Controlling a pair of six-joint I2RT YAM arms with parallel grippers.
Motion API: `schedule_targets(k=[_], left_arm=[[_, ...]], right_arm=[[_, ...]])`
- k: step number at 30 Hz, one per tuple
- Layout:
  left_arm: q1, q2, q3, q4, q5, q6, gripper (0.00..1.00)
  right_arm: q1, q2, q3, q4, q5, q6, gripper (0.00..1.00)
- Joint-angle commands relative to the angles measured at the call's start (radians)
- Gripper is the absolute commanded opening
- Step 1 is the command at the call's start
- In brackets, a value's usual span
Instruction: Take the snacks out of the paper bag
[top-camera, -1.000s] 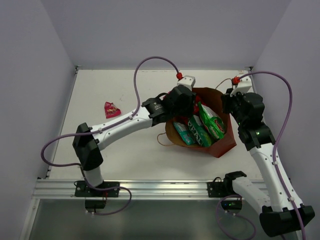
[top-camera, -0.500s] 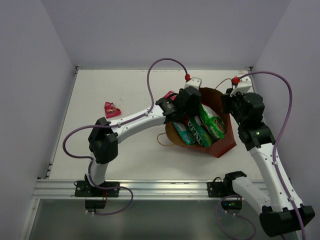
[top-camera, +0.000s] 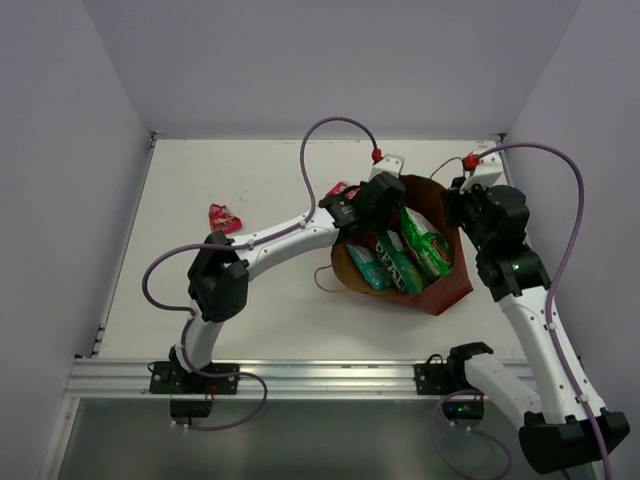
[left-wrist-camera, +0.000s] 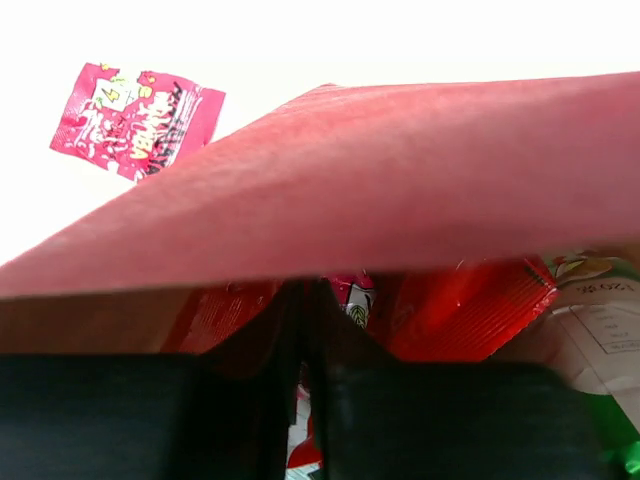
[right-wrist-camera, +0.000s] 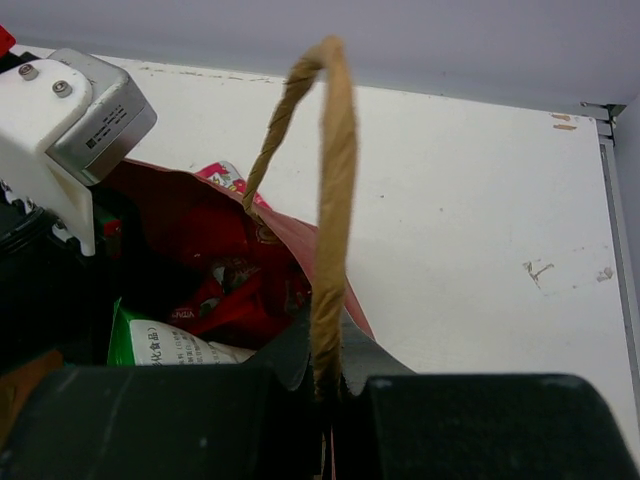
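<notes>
The paper bag (top-camera: 440, 285) lies at centre right with its mouth open. Inside it show green-and-white packets (top-camera: 422, 240), a teal packet (top-camera: 368, 266) and a red one (top-camera: 385, 237). My left gripper (top-camera: 378, 212) is inside the bag's mouth, under its reddish wall (left-wrist-camera: 400, 180). Its jaws (left-wrist-camera: 305, 295) are shut, tips close to a tiny pink-red packet (left-wrist-camera: 352, 298) and a red packet (left-wrist-camera: 465, 310); I see nothing between them. My right gripper (top-camera: 452, 212) is shut on the bag's twine handle (right-wrist-camera: 330, 180) at the rim (right-wrist-camera: 328, 375).
Two pink-red packets lie on the table outside the bag: one at the left (top-camera: 224, 218), one just behind the left wrist (top-camera: 337, 189), also in the left wrist view (left-wrist-camera: 135, 120). The bag's other handle loop (top-camera: 325, 277) lies on the table. Walls close the back and sides.
My left gripper moved right, from the bag's left rim into its mouth, uncovering a pink-red packet on the table behind it. The right arm and the bag stayed still.
</notes>
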Motion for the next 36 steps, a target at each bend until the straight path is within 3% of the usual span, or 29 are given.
schedule_targets(k=[1, 9, 16, 19, 23, 27, 33, 36], left_arm=[[0.006, -0.028, -0.006, 0.023, 0.021, -0.016, 0.02], [0.006, -0.254, -0.010, -0.022, 0.012, 0.045, 0.00], [0.015, -0.424, 0.026, -0.184, -0.025, 0.112, 0.00], [0.058, -0.510, -0.038, -0.227, -0.083, 0.126, 0.00], [0.272, -0.616, -0.220, -0.175, -0.036, 0.134, 0.00], [0.415, -0.582, -0.395, -0.083, -0.001, 0.182, 0.00], [0.549, -0.394, -0.451, 0.038, 0.076, 0.195, 0.00], [0.575, -0.326, -0.423, 0.049, 0.090, 0.189, 0.24]], right_arm=[[0.002, -0.040, 0.032, 0.125, -0.007, 0.001, 0.02], [0.002, -0.044, 0.027, 0.130, 0.002, -0.004, 0.02], [0.000, -0.050, 0.026, 0.128, 0.021, -0.011, 0.02], [0.000, -0.055, 0.024, 0.128, 0.025, -0.013, 0.02], [0.002, -0.052, 0.016, 0.134, 0.027, -0.013, 0.02], [0.002, -0.047, 0.023, 0.131, 0.024, -0.014, 0.01], [0.002, -0.055, 0.013, 0.131, 0.025, -0.014, 0.01], [0.002, -0.055, 0.015, 0.128, 0.018, -0.014, 0.01]])
